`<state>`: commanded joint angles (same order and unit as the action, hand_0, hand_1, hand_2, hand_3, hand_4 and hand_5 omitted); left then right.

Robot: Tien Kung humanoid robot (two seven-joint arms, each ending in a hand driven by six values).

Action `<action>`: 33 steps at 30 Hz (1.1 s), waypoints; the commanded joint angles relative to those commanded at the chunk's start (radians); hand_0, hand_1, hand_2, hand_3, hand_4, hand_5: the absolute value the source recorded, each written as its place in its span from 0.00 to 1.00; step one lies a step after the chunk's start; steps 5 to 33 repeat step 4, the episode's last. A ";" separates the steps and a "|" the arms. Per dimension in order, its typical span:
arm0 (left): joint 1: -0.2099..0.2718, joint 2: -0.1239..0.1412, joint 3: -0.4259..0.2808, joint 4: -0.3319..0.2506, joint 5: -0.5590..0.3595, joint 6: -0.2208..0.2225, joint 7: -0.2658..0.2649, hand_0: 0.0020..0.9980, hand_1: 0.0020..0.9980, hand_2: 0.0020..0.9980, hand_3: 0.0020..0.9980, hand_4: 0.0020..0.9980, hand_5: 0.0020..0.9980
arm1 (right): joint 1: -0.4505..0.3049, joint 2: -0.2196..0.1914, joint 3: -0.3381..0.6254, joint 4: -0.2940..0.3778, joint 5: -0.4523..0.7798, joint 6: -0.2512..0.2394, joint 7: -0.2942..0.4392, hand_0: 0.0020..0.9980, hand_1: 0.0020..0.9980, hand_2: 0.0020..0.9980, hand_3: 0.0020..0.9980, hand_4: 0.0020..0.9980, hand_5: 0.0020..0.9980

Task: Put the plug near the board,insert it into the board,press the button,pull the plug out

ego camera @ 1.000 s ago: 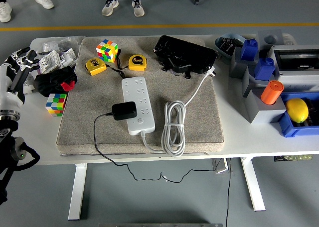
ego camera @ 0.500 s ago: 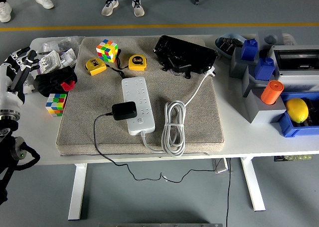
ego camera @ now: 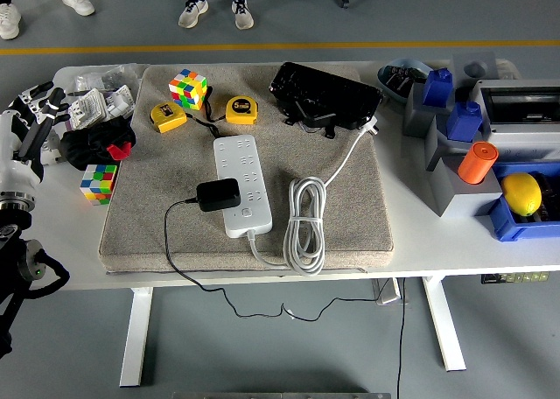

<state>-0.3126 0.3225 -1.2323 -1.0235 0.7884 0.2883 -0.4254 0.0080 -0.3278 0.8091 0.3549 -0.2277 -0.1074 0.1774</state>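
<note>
Already the black plug [ego camera: 218, 194] sits on the left side of the white board [ego camera: 242, 186], near its lower end, so it looks inserted or at least resting in a socket; I cannot tell how deep it goes. Its thin black cable [ego camera: 179, 259] runs left, then over the near edge of the table [ego camera: 411, 257] and hangs below it. I think this is the first danger: a hand that comes from the side may catch the loose cable and drag the plug or the light board across the mat. The button [ego camera: 249, 212] lies just beside the plug, so a wide finger may push the plug instead. If the plug is pulled out and nothing holds the board, the board may rise together with it. The coiled white cord [ego camera: 305, 227] lies close to the right of the board and could also be caught.

The left hand [ego camera: 31, 119] is at the left edge, well apart from the plug, fingers loosely spread and holding nothing. The right hand is not visible.

The board rests on a grey-brown mat [ego camera: 350, 215] on the white table. Farther back lie a colour cube [ego camera: 187, 88], two yellow tape measures [ego camera: 240, 109] and a black case [ego camera: 322, 99]. Behind is a grey floor with a yellow line [ego camera: 350, 45], and feet of people [ego camera: 216, 12] stand there.
</note>
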 joint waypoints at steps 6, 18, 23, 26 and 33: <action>0.001 0.000 0.002 0.000 0.001 0.000 0.000 0.58 0.64 0.65 0.71 0.99 0.56 | -0.001 -0.002 -0.003 0.000 0.002 0.001 -0.001 0.71 0.71 0.71 0.60 1.00 0.62; 0.001 0.000 0.002 0.000 0.001 0.000 0.000 0.58 0.64 0.65 0.71 0.99 0.56 | -0.001 -0.002 -0.003 0.000 0.002 0.001 -0.001 0.71 0.71 0.71 0.60 1.00 0.62; 0.001 0.000 0.002 0.000 0.001 0.000 0.000 0.58 0.64 0.65 0.71 0.99 0.56 | -0.001 -0.002 -0.003 0.000 0.002 0.001 -0.001 0.71 0.71 0.71 0.60 1.00 0.62; 0.001 0.000 0.002 0.000 0.001 0.000 0.000 0.58 0.64 0.65 0.71 0.99 0.56 | -0.001 -0.002 -0.003 0.000 0.002 0.001 -0.001 0.71 0.71 0.71 0.60 1.00 0.62; 0.001 0.000 0.002 0.000 0.001 0.000 0.000 0.58 0.64 0.65 0.71 0.99 0.56 | -0.001 -0.002 -0.003 0.000 0.002 0.001 -0.001 0.71 0.71 0.71 0.60 1.00 0.62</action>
